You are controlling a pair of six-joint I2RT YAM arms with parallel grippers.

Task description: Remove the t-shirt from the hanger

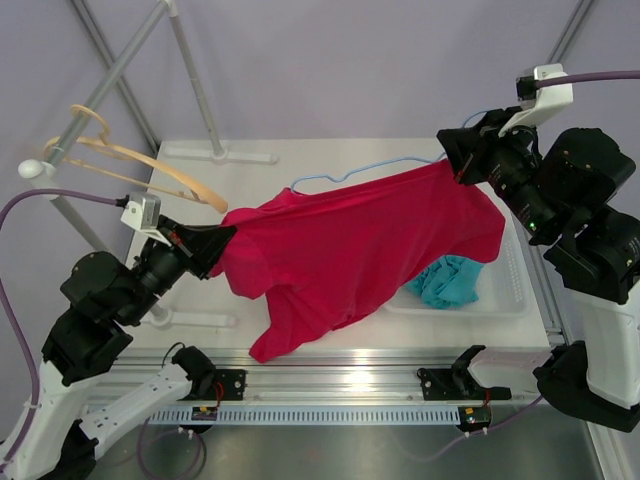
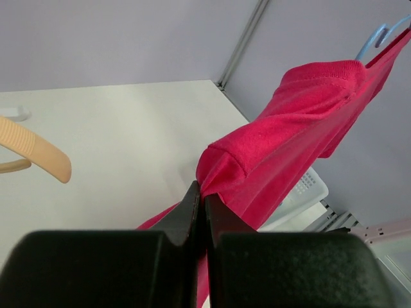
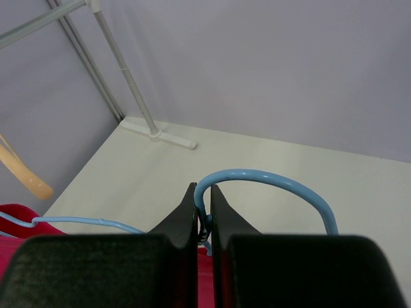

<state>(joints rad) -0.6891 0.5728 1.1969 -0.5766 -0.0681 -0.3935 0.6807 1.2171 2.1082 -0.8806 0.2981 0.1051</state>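
A red t-shirt hangs stretched between both arms above the table. It is on a light blue wire hanger, whose left arm sticks out bare behind the shirt. My right gripper is shut on the hanger's neck, just below the hook, at the upper right. My left gripper is shut on the shirt's left edge, a bunched fold of red cloth at my fingertips. The shirt's lower part droops to the table near the front.
A white basket with a teal cloth sits at the right under the shirt. A wooden hanger hangs on a metal rack at the back left. The rack's foot lies on the table.
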